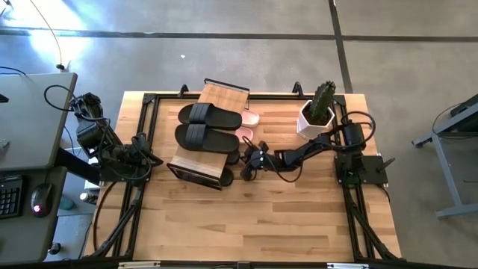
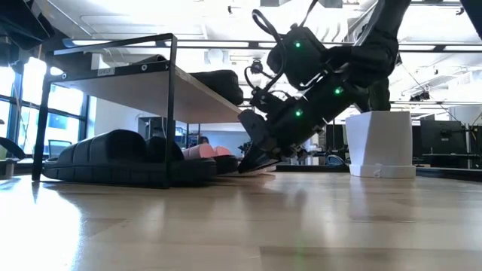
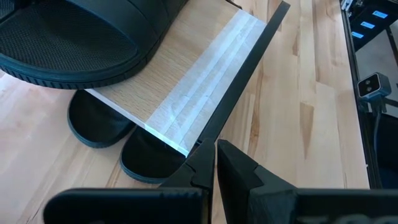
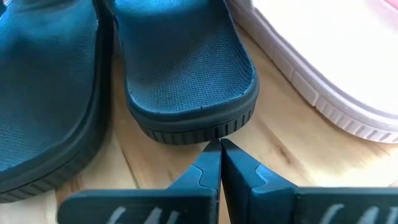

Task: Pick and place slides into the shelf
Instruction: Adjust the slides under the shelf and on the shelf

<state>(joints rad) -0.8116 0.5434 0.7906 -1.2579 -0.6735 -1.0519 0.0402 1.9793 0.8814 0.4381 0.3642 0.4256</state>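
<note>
My right end effector (image 4: 219,155), fingers pressed shut and holding nothing, sits low on the table (image 1: 299,217) with a dark slide's (image 4: 186,81) rounded end just ahead, its length running away under the shelf (image 1: 213,131). The left end effector (image 3: 214,163), also closed and empty, is farther off by the shelf's frame. I can't see how far that slide reaches beneath the boards.

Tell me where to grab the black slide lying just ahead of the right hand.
Grip the rounded end of the black slide, the part facing the right hand. Come in level from that side: its thick ribbed edge juts clear, while neighbouring slides crowd both flanks.
</note>
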